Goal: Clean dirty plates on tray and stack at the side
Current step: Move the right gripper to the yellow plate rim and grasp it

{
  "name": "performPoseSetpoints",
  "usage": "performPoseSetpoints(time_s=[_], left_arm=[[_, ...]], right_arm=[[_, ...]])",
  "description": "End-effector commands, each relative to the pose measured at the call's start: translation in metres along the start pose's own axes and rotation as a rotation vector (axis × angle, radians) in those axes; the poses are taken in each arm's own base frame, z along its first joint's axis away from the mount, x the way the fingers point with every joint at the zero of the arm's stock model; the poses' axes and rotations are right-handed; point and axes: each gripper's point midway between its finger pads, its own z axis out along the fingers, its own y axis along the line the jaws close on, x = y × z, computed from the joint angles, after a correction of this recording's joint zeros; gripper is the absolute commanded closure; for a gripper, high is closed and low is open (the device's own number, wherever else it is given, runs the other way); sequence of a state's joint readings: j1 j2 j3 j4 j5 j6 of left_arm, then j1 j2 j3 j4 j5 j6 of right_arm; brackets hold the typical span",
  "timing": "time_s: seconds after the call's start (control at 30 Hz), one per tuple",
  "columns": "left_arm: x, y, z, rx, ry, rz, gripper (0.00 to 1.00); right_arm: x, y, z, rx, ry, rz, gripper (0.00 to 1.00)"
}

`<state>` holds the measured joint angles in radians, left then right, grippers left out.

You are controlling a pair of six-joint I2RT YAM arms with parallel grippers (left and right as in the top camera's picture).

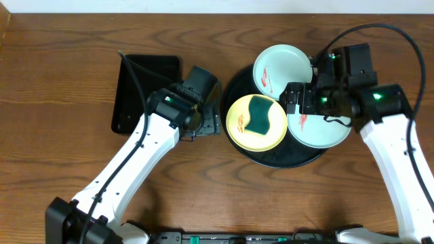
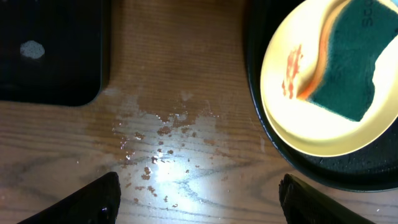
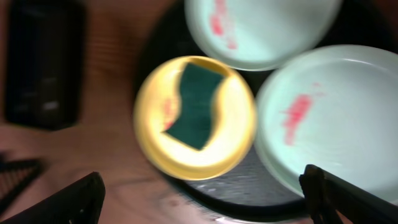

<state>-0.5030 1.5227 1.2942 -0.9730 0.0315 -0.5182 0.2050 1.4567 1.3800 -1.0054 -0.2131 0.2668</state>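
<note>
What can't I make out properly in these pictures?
- Overhead: the right gripper covers part of the pale mint-green round plastic plate beneath it.
- Left wrist: the picture's edges cut off the pale yellow round plastic plate and the dark green sponge on it.
- Right wrist: blur smudges the outlines of the red smears.

Table (image 1: 41,81) is brown wood w/ visible grain, mostly a satin finish, but the left wrist cam shows a wet shiny patch (image 2: 158,155) w/ gritty specks in it. Round tray (image 1: 278,160) = glossy black, looks plastic. Yellow plate (image 1: 237,125) & mint plates (image 1: 288,64) look like smooth plastic w/ a slight sheen. Sponge (image 1: 259,115): green top is matt & rough, w/ an orange foam layer under it. Rectangular tray (image 1: 132,102) is black too, w/ some shine on the rim. Left arm (image 1: 129,163) & right arm (image 1: 400,169) have smooth white plastic shells, glossy-ish.
</note>
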Motion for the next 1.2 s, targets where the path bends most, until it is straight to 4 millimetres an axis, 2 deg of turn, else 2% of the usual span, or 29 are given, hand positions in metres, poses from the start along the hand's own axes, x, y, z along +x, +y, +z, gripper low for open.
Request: performPoseSetpoints(time_s=[0.0,0.1,0.2,0.27,0.3,0.37,0.53,0.67,0.9,1.17], left_arm=[[-0.002,-0.002,-0.001,0.011,-0.007,0.014,0.18],[-0.004,-0.003,-0.001,0.014,-0.011,0.014,0.18],[-0.003,-0.003,-0.001,0.013,-0.011,0.014,0.18],[-0.004,-0.003,-0.001,0.014,-0.011,0.014,0.18],[-0.003,-0.003,-0.001,0.013,-0.011,0.014,0.18],[-0.003,-0.003,-0.001,0.013,-0.011,0.014,0.18],[-0.004,-0.003,-0.001,0.016,-0.014,0.014,0.18],[-0.004,-0.003,-0.001,0.016,-0.014,0.014,0.18],[-0.008,-0.006,-0.001,0.026,-0.030,0.013,0.18],[-0.008,-0.006,-0.001,0.026,-0.030,0.013,0.18]], right_arm=[[-0.001,-0.018,0.025,0.104,0.050,-0.018,0.01],[0.003,-0.015,0.045,0.071,0.104,-0.009,0.02],[-0.001,-0.017,0.064,0.065,0.114,-0.070,0.10],[-0.003,-0.019,0.077,0.062,0.127,-0.157,0.26],[-0.002,-0.021,0.085,0.062,0.141,-0.188,0.38],[0.000,-0.024,0.097,0.065,0.162,-0.195,0.54],[0.005,-0.032,0.127,0.072,0.209,-0.186,0.49],[0.014,-0.035,0.144,0.066,0.254,-0.218,0.53],[0.015,-0.035,0.165,0.083,0.258,-0.294,0.50],[0.016,-0.042,0.183,0.120,0.263,-0.304,0.56]])
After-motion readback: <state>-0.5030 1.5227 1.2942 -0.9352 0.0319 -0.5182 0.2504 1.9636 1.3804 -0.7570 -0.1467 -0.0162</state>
